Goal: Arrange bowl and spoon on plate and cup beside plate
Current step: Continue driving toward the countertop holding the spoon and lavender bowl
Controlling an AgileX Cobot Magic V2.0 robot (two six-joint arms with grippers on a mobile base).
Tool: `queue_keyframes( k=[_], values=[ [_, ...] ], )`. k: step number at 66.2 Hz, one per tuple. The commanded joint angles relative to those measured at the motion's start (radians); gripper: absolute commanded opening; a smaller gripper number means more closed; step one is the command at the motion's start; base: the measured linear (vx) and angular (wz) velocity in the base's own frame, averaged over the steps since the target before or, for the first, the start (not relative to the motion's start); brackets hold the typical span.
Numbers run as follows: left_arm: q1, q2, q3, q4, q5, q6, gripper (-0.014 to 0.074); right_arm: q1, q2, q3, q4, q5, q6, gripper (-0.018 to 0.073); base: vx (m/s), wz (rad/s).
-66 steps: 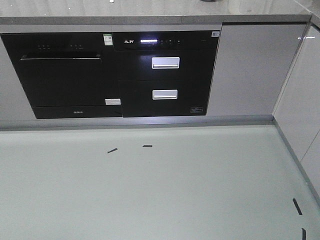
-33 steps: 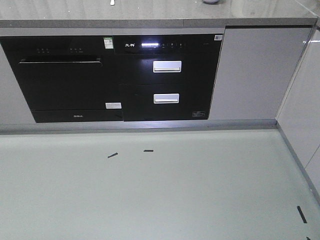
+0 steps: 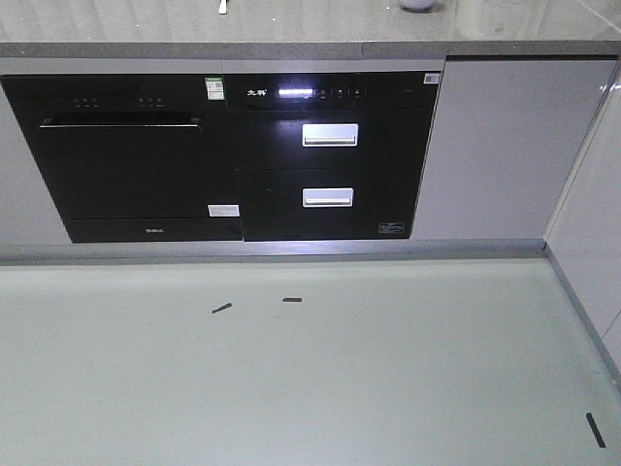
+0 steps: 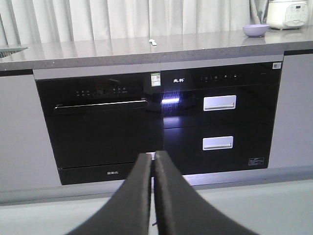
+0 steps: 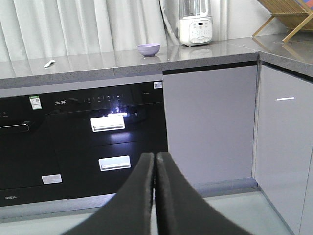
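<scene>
Writing first: a green sticker (image 4: 155, 79) sits on the top panel of the black built-in units, and beside it is a white logo (image 4: 178, 80) of two characters, too small to read. More small white print runs along the lower panel of the left unit and on a label at the bottom right corner of the drawer unit (image 4: 220, 122), all illegible, while the display strip above its two silver handles glows. Compared with a second ago, the front view has shifted. The cabinets and the dark tape marks (image 3: 222, 309) on the pale floor (image 3: 310, 388) sit lower in the frame, and more of the grey countertop (image 3: 310, 24) shows along the top. The lavender bowl (image 5: 148, 49) now peeks further into that view. It stands upright on the countertop near a white appliance (image 5: 195, 29), seen side-on, so I cannot tell what it holds. The pale spoon (image 5: 49, 63) lies flat on the same countertop, well apart from the bowl to its left. The left gripper (image 4: 152, 161) has its dark fingers pressed together on nothing, low in front of the units. The right gripper (image 5: 155, 161) is likewise pressed together and empty.
</scene>
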Motion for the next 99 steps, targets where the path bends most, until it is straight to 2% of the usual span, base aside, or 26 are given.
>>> queue_keyframes(
  k=[1,99],
  values=[
    [0.0,-0.017,0.03,0.0,-0.078,-0.011,-0.0006,-0.007,-0.011,0.016,-0.005,-0.078,-0.004,-0.0005,0.05,0.04],
    [0.0,-0.017,0.03,0.0,-0.078,-0.011,-0.0006,-0.007,-0.011,0.016,-0.005,-0.078,-0.004,-0.0005,0.05,0.02]
  ],
)
